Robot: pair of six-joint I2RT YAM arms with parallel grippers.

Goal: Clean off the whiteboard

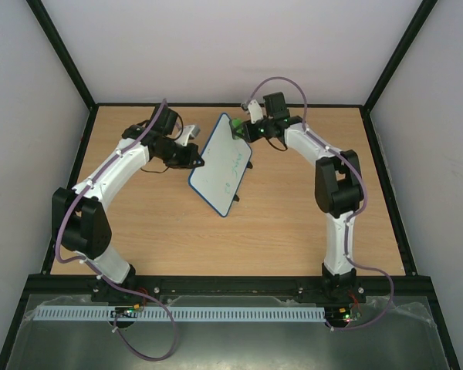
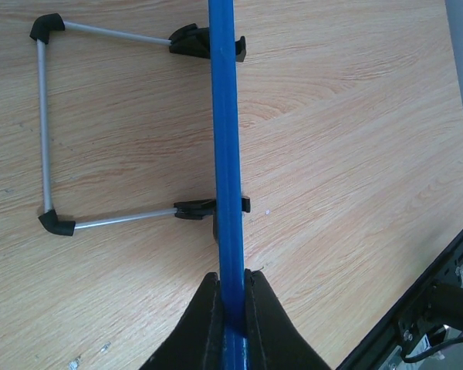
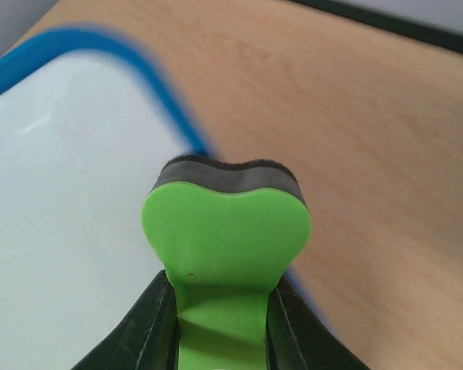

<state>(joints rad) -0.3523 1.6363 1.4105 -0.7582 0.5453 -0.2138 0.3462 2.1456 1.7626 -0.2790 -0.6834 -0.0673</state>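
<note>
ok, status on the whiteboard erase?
Left gripper shut on whiteboard edge. Right gripper shut on green eraser, at the far corner. Green writing on the board. Nothing blocking.

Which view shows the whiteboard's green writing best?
Top external: the whole whiteboard face shows, with faint green marks. Right wrist shows only a blank corner; left wrist only its blue edge.

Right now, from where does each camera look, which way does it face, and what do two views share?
Top external: above and behind the bases, facing down at the wooden table; both arms show.
Left wrist: on the left arm, facing along the left gripper, shut on the blue-framed white whiteboard, seen edge-on.
Right wrist: on the right arm, facing past the right gripper, which holds the green eraser block, onto the board's face.
Shared: all views show the whiteboard.
</note>
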